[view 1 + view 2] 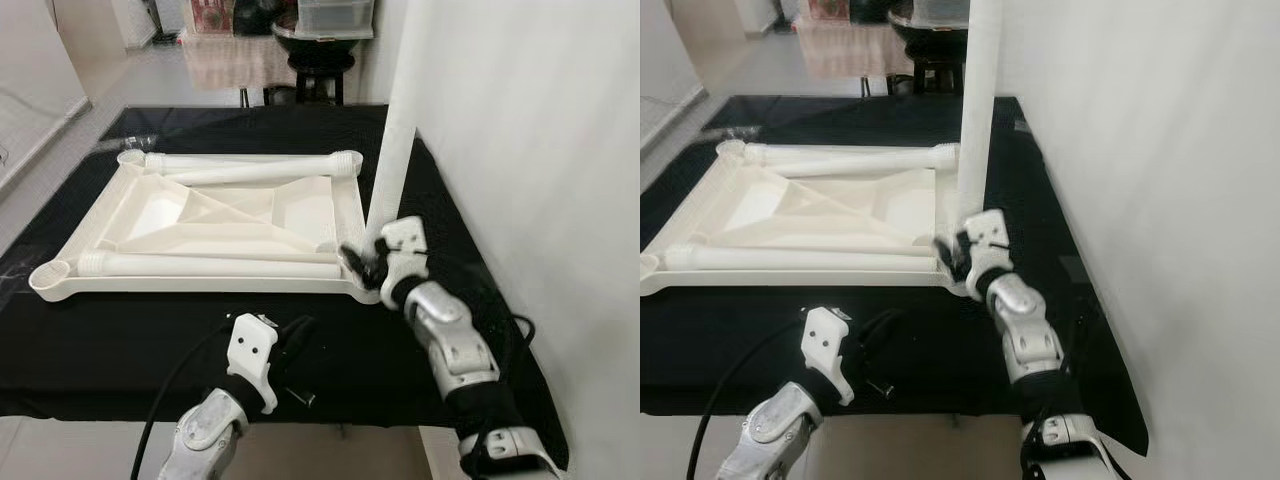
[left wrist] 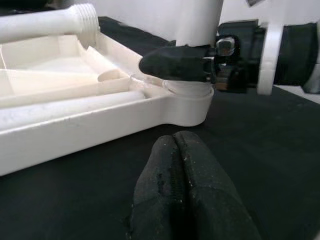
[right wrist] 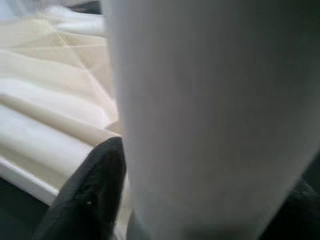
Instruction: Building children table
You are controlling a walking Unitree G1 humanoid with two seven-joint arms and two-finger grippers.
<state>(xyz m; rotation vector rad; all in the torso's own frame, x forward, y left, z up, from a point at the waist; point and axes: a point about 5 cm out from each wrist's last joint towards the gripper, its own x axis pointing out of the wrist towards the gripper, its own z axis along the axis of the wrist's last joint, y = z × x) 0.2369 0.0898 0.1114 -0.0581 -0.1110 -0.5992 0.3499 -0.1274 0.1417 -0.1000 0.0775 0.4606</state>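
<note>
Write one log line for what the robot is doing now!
right gripper: shut on upright leg at tabletop corner socket | left gripper: shut, resting on black cloth

Bright, even daylight — right wrist view blurred, close-up.

Through the left wrist camera I see my left gripper (image 2: 176, 145) with its two black fingers pressed together, resting low over the black cloth (image 2: 260, 150). Just ahead is the corner socket (image 2: 192, 102) of the white tabletop (image 2: 75, 125) (lying upside down, ribs showing). A white leg (image 2: 197, 22) stands upright in that socket, and my right gripper (image 2: 200, 62) is clamped around its base. Another threaded leg (image 2: 45, 22) lies across the tabletop's far side.
</note>
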